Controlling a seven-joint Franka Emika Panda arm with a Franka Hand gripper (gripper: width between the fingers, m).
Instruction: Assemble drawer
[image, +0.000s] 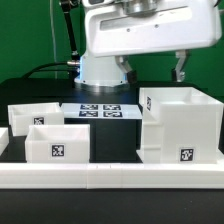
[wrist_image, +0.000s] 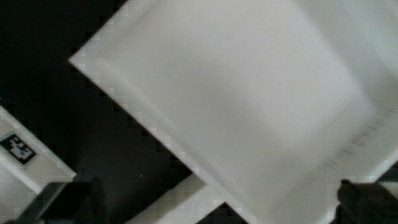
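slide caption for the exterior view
Open gripper above the drawer casing, two open-top trays at the exterior view's left

Bright, even light glares off the drawer (image: 180, 125); wrist view blurred.

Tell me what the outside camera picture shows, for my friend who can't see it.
A robot's open hand hangs above a big white drawer casing on a black table. On the exterior view's left sit two small white open-top trays, a back tray and a front tray. The marker board lies flat to the right of the back tray.
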